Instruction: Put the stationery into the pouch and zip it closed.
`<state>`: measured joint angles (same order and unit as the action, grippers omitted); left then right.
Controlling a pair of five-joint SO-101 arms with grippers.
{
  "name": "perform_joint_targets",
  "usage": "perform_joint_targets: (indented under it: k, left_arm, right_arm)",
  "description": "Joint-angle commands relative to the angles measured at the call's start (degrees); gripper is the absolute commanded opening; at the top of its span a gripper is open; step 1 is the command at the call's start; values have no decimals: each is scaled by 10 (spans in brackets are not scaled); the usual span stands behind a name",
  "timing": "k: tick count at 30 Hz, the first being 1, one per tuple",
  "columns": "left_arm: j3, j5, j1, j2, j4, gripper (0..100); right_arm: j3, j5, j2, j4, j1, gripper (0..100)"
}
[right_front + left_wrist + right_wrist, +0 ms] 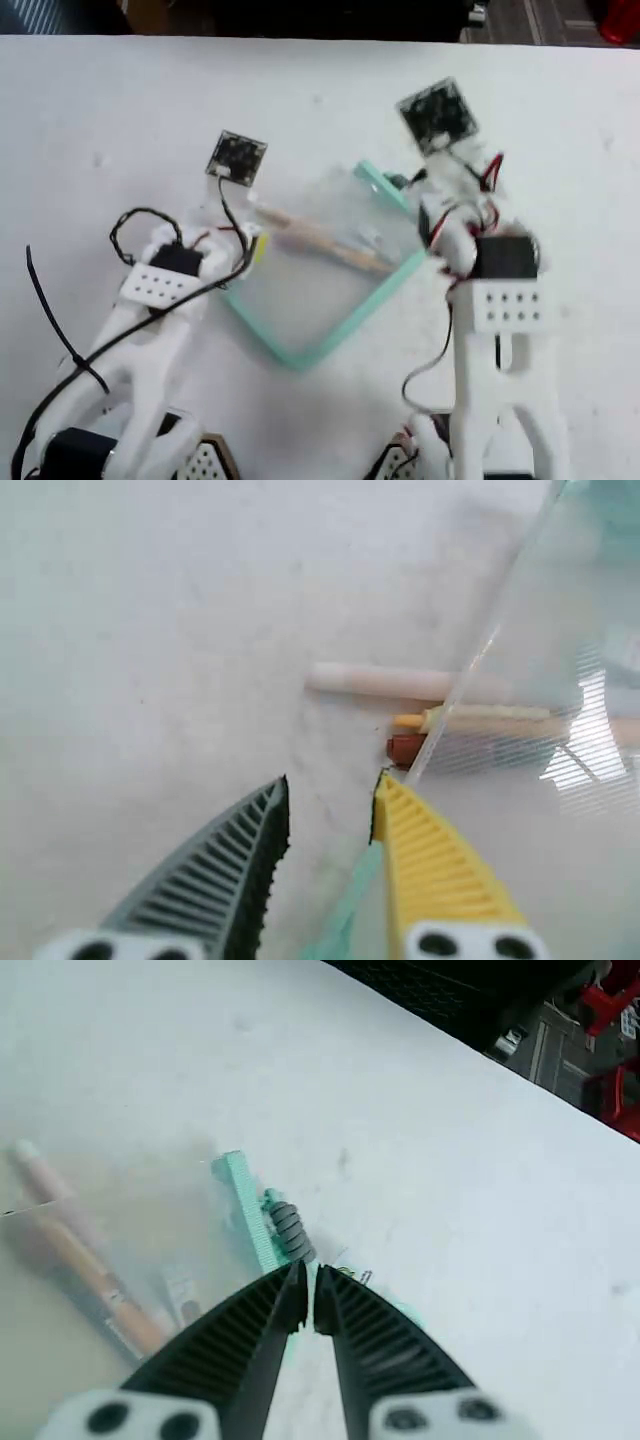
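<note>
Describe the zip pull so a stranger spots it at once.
On the white table lies a clear pouch edged in mint green. At its corner by the right fingers sits the zip pull: the only grey, ribbed piece there.

My high camera hangs over the counter (120,90) and looks down on it from well back. Each wrist camera rides just behind its own claw, close to the surface. The one behind the left claw (332,785) faces steeply down. The one behind the right claw (310,1275) tilts out toward the counter's far dark edge. All three share the pouch (310,290).
</note>
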<state>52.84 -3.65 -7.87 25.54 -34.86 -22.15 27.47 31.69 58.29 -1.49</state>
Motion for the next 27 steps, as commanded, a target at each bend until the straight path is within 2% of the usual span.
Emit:
perform_joint_targets:
  k: [1, 4, 10, 15, 21, 24, 27]
  left_arm:
    - [13, -6, 4, 0, 55, 165]
    - [20, -6, 1, 0, 70, 165]
    - [19, -6, 1, 0, 76, 165]
    - [20, -6, 5, 0, 80, 165]
    - [20, -6, 2, 0, 82, 165]
    - [20, -6, 1, 0, 82, 165]
    - [20, -6, 1, 0, 82, 165]
  right_arm:
    - [107, 2, -108, 3, 32, 19]
    - [160, 2, -202, 3, 40, 33]
    - [232, 15, -347, 3, 25, 193]
    - [276, 102, -441, 1, 16, 191]
    - [366, 115, -532, 65, 0, 193]
    - [408, 157, -575, 97, -8, 193]
    - [442, 167, -614, 113, -6, 193]
